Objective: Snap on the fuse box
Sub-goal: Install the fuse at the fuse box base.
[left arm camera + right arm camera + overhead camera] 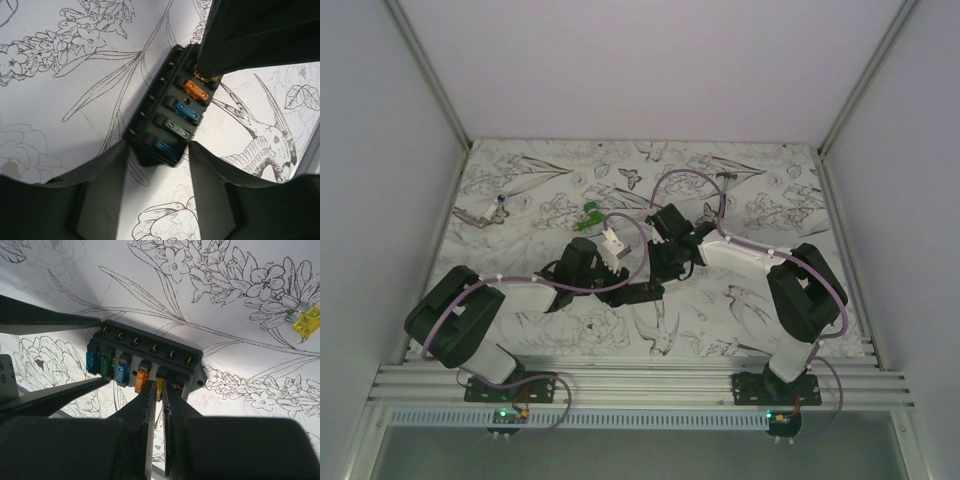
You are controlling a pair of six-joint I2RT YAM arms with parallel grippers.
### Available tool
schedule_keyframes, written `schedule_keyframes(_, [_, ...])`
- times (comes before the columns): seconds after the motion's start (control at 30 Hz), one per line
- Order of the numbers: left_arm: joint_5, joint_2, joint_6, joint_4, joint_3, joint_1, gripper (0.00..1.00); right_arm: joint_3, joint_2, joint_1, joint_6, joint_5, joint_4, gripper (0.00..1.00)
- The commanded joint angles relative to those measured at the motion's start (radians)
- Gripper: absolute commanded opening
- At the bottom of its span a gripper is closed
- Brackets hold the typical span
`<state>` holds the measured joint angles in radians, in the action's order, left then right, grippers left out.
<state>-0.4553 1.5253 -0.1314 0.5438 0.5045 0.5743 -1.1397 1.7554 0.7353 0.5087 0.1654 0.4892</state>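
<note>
Two-arm work on the fuse box (150, 354), which lies flat on the flower-printed table (750, 320), near the middle and between the two arms. Right gripper (159, 390): its fingers (145, 415) are drawn almost together, leaving only a thin slit, and they pinch a yellow fuse (159, 384) at the tips; the fuse stands upright in a slot of the box, next to the orange one. Left gripper (159, 145): its fingers (100, 190) stand partly apart, astride one short end of the box, with one tip at each long side. The tips lie at or just beside the box's corners, and it cannot be told whether they press on it. The box is black and oblong. A row of small brass contacts (145, 342) runs along one long side, and a row of slots along the other. The slots hold four more blade fuses (122, 372), which in the right wrist view are teal, green, blue and orange, starting from the end held by the left gripper. A loose yellow fuse (306, 324) lies on the table, well apart from the box.
</note>
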Motion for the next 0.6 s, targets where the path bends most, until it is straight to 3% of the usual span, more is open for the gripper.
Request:
schedule_keyframes(0.0, [-0.03,0.032,-0.005,-0.064,-0.023,0.007,0.52,-0.038,0.023,-0.007,-0.01,-0.005,0.041,0.12])
schedule_keyframes(0.2, [-0.033,0.043,-0.011,-0.065,-0.016,0.01,0.47,-0.049,0.062,-0.003,-0.015,0.008,0.079,0.0])
schedule_keyframes(0.57, [-0.035,0.067,-0.029,-0.066,-0.005,0.018,0.46,-0.027,0.192,0.024,-0.018,-0.126,0.184,0.0])
